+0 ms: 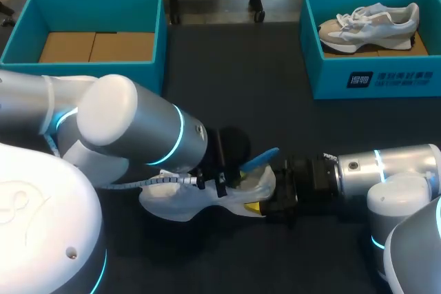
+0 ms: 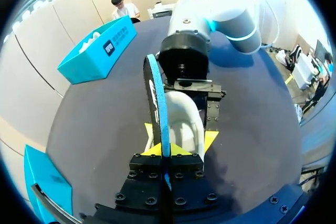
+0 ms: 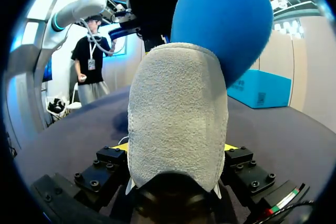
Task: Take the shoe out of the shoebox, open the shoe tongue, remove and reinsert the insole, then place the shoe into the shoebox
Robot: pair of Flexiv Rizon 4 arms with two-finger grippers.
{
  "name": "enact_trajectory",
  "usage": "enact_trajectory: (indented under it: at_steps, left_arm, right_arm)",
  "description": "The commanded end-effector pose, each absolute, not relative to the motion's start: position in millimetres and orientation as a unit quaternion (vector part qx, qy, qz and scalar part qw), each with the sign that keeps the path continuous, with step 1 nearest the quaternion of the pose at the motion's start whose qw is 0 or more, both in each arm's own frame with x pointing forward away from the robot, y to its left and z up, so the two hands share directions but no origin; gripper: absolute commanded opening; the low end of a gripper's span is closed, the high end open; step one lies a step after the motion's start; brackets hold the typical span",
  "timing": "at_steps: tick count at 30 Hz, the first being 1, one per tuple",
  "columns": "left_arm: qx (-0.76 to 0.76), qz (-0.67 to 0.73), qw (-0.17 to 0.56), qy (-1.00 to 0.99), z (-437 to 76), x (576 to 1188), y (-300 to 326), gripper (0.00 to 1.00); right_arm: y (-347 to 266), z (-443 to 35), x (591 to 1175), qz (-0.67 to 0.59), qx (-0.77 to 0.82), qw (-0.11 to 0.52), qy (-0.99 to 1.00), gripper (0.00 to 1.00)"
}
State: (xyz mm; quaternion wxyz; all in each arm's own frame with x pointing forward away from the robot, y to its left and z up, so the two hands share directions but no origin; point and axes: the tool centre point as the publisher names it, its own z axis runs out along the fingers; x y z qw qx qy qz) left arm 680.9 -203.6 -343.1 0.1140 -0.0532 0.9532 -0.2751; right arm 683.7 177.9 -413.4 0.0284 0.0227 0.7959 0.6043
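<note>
The shoe (image 1: 182, 204) stands upright on the dark surface (image 1: 234, 87) in the lower middle of the head view, outside both boxes. Its toe points to the frame's left and its heel to the right. The blue insole (image 1: 263, 158) sticks up and out of the shoe's opening, slanting toward the upper right.

The left pincer (image 1: 227, 182) sits over the shoe's opening. In the left wrist view the insole (image 2: 156, 98) runs edge-on straight between its yellow tips, which are pressed onto it from both sides, so this pincer is clamped on the insole. The white heel cup of the shoe (image 2: 185, 116) shows just ahead of those tips.

The right pincer (image 1: 265, 204) meets the shoe at the heel end. In the right wrist view the grey suede heel (image 3: 178, 119) fills the space between its fingers, a yellow tip touching on each side, so it is clamped on the shoe. The insole (image 3: 226, 24) rises beyond the heel.

The left arm (image 1: 131, 125) comes in from the frame's left and the right arm (image 1: 386, 170) from the lower right.

A teal shoebox (image 1: 375, 80) stands at the upper right and holds a second shoe (image 1: 368, 25). Another teal box (image 1: 158, 32) at the upper left holds brown cardboard (image 1: 96, 46).
</note>
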Motion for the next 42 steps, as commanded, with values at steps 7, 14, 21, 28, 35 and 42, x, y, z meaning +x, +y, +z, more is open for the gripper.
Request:
enact_trajectory:
  at_steps: [7,14,21,28,35,42]
  left_arm:
    - [-0.049,-0.288,0.087,0.953,-332,683,-216,0.00]
    - [-0.055,-0.301,0.060,0.950,-317,682,-226,0.00]
    - [-0.070,-0.316,0.017,0.946,-301,686,-233,0.00]
    - [-0.066,-0.332,-0.007,0.941,-282,679,-241,0.00]
    - [-0.049,-0.366,-0.057,0.927,-253,673,-253,0.00]
    - [-0.024,-0.403,-0.082,0.911,-215,669,-259,0.00]
  right_arm:
    - [179,-412,683,0.603,0.023,0.029,0.797,0.00]
    - [179,-412,683,0.603,0.023,0.029,0.797,0.00]
    - [179,-412,683,0.603,0.023,0.029,0.797,0.00]
    - [179,-412,683,0.603,0.023,0.029,0.797,0.00]
    - [179,-412,683,0.603,0.023,0.029,0.797,0.00]
    - [179,-412,683,0.603,0.023,0.029,0.797,0.00]
